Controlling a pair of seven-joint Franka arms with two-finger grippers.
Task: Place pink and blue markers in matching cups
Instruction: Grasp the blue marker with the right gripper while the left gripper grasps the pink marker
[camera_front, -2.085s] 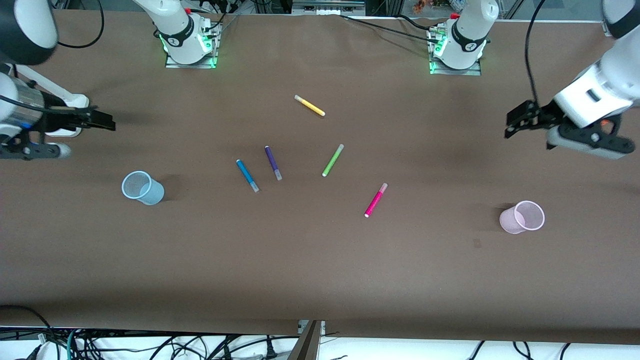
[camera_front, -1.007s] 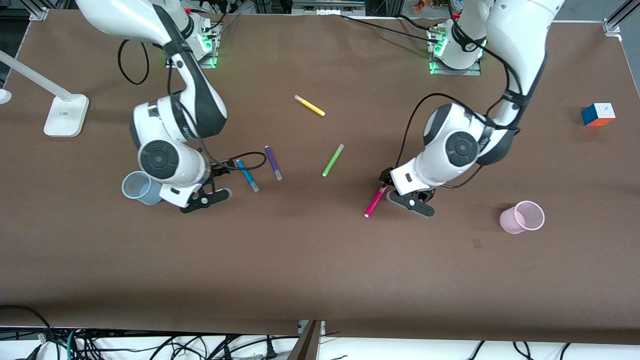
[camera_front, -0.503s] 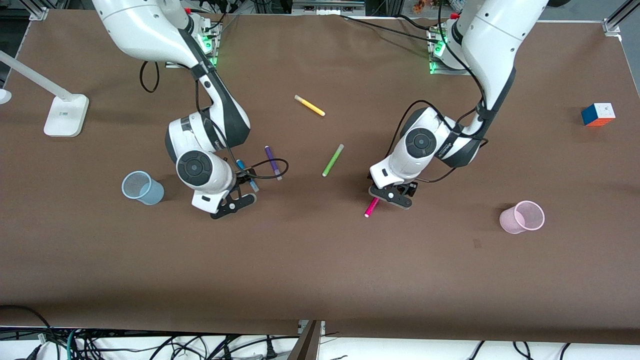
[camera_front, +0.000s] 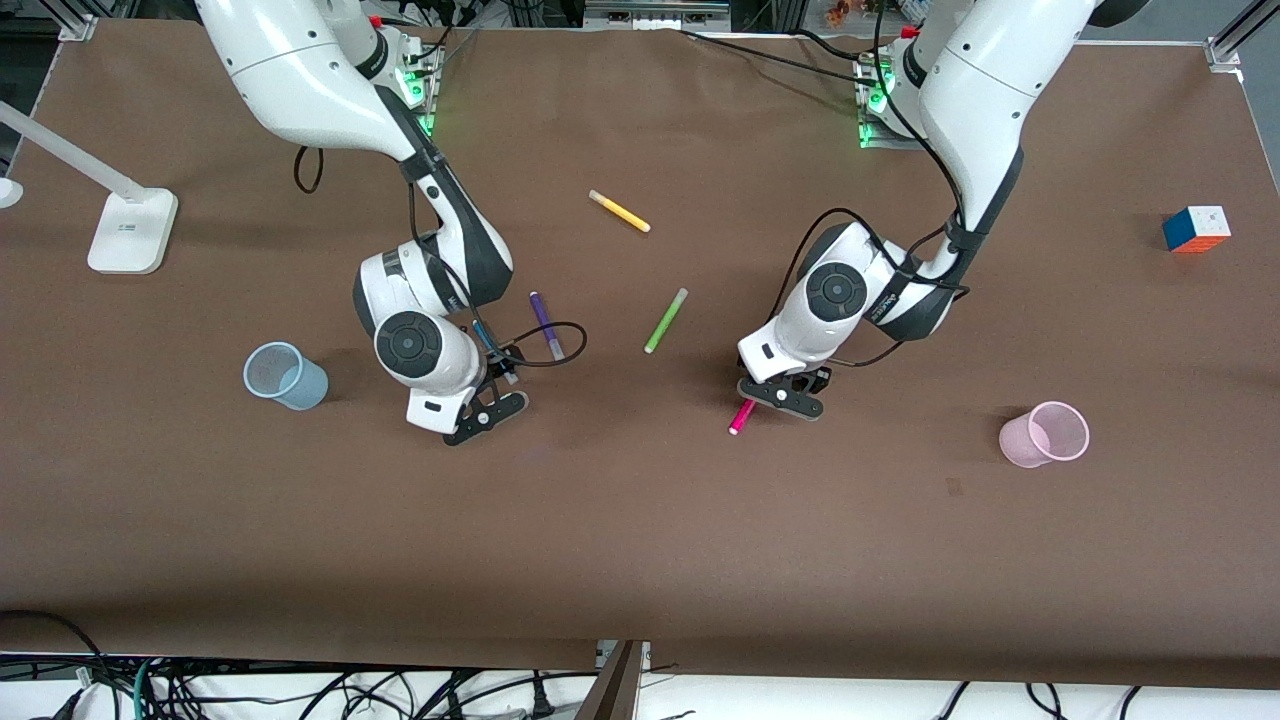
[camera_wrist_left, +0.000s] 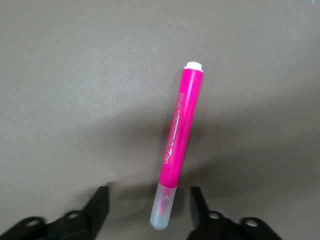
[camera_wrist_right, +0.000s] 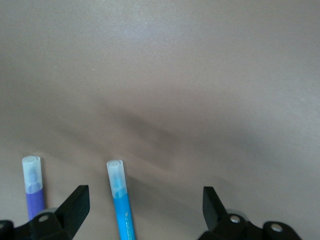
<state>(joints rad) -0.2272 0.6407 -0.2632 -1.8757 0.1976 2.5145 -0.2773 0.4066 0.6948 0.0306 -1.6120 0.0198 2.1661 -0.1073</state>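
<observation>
Both grippers (camera_wrist_left: 147, 205) (camera_wrist_right: 142, 205) have lowered, fingers spread astride pink marker (camera_wrist_left: 177, 145) and above blue marker (camera_wrist_right: 121, 200).

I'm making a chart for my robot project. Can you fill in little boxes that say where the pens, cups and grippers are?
pink marker: flat on table, cap end between open fingers of left gripper
blue marker: flat on table, below open fingers of right gripper, off centre
purple marker: beside blue marker, outside the gripper
blue cup: upright, toward right arm's end
pink cup: upright, toward left arm's end
markers in cups: none
</observation>
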